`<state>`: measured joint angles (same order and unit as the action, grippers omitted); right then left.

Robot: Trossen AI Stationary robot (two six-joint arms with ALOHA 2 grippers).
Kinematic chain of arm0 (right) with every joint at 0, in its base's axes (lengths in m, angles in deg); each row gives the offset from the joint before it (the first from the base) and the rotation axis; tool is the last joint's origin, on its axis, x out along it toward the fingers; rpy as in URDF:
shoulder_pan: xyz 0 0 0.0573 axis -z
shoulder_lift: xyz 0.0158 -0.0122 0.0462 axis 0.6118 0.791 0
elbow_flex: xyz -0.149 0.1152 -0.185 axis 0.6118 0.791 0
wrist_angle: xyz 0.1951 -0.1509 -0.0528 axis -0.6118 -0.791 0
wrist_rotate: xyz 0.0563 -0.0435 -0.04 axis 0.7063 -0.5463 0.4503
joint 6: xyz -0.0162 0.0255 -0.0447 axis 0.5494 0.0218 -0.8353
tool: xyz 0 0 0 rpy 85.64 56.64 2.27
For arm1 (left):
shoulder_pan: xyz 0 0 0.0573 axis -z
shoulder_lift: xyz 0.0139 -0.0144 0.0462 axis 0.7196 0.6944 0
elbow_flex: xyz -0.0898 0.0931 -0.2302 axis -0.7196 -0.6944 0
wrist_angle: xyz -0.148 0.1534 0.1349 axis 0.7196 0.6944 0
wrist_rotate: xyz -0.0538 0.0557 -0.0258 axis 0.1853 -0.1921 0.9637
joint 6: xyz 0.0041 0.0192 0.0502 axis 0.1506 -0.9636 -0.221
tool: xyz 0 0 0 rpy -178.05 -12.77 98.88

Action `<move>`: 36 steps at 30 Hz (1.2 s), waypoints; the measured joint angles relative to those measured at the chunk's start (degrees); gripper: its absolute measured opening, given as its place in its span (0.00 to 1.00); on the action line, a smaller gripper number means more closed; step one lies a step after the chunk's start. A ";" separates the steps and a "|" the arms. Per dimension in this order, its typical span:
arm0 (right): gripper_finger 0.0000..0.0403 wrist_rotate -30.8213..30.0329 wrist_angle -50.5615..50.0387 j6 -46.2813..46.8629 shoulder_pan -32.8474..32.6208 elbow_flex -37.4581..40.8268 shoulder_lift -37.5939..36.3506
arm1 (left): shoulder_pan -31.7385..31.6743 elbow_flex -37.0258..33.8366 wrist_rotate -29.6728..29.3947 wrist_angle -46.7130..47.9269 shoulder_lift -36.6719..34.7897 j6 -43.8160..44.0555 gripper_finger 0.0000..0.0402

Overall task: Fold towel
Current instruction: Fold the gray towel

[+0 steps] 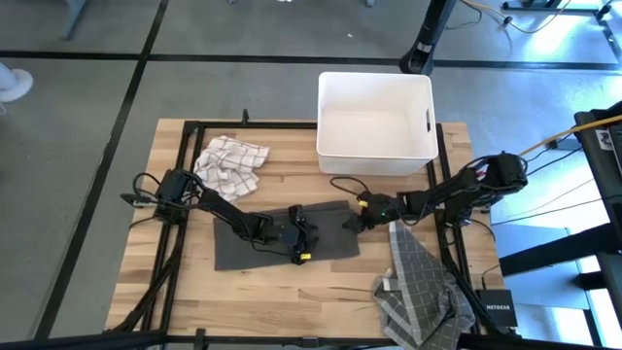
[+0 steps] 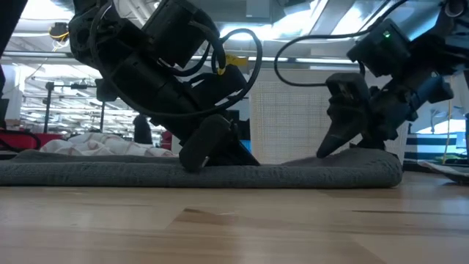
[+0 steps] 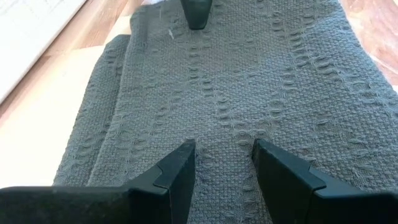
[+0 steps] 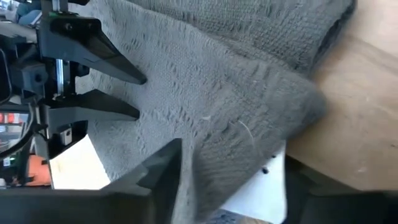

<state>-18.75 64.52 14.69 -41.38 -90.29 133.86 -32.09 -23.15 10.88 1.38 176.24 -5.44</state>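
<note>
Robotics lab: framed wooden table (image 1: 292,292), cables, concrete floor (image 1: 87,117)

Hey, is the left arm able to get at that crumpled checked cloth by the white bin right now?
Probably yes. The checked cloth lies uncovered beside the left arm's base, nothing on it. But the left claw is open, pressing the dark towel, so it must lift and swing back.

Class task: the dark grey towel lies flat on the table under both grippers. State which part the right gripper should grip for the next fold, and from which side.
Grip the dark grey towel at its right end edge, coming in from the right. There the layers form a raised, rounded lip that the right gripper can straddle, while the left gripper pins the middle.
</note>
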 joint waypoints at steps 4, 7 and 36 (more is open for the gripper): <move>0.24 -3.50 2.67 -2.48 -1.42 0.10 0.07 | 0.07 0.00 -0.02 0.03 -0.01 0.10 0.39; 0.09 -6.88 3.10 -4.28 -2.19 -0.38 0.19 | 0.07 0.00 -0.02 0.04 -0.01 0.23 0.39; 0.03 -12.85 -27.34 -11.83 -2.34 -12.75 -15.95 | 0.23 0.04 -0.03 13.66 -6.21 4.60 0.39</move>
<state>-31.60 37.18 2.86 -43.72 -103.04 117.91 -31.85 -23.11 10.85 15.04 170.03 -0.83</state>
